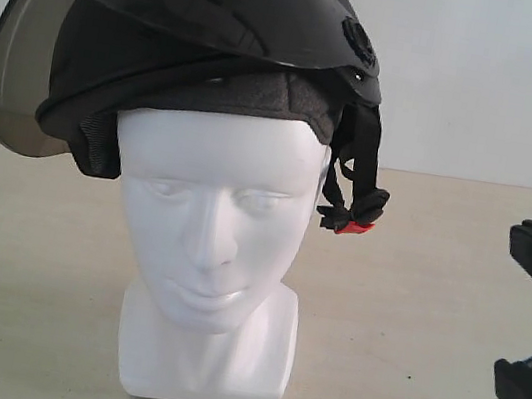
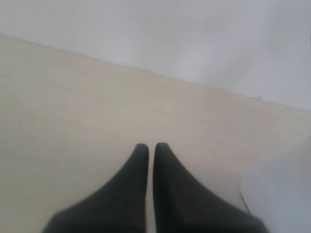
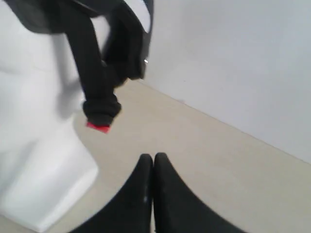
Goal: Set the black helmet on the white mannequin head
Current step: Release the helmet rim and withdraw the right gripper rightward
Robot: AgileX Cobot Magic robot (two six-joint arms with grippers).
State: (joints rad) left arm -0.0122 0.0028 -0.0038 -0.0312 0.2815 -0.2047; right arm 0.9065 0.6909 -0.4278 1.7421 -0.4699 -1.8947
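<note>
since the black helmet (image 1: 223, 21) already sits, skewed, on the white mannequin head (image 1: 213, 212), you likely need no grip | right gripper (image 3: 153, 159) clenched empty, nearby | left gripper (image 2: 151, 147) clenched empty over table (image 2: 73, 97)

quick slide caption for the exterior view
Black helmet sits askew on the white mannequin head, visor turned sideways, chin strap hanging loose.

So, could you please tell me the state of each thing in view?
white mannequin head: upright, wearing the helmet
black helmet: seated on the head, askew
visor: not covering the face
chin strap: hanging loose, unfastened
left gripper: shut, empty
right gripper: shut, empty
</note>
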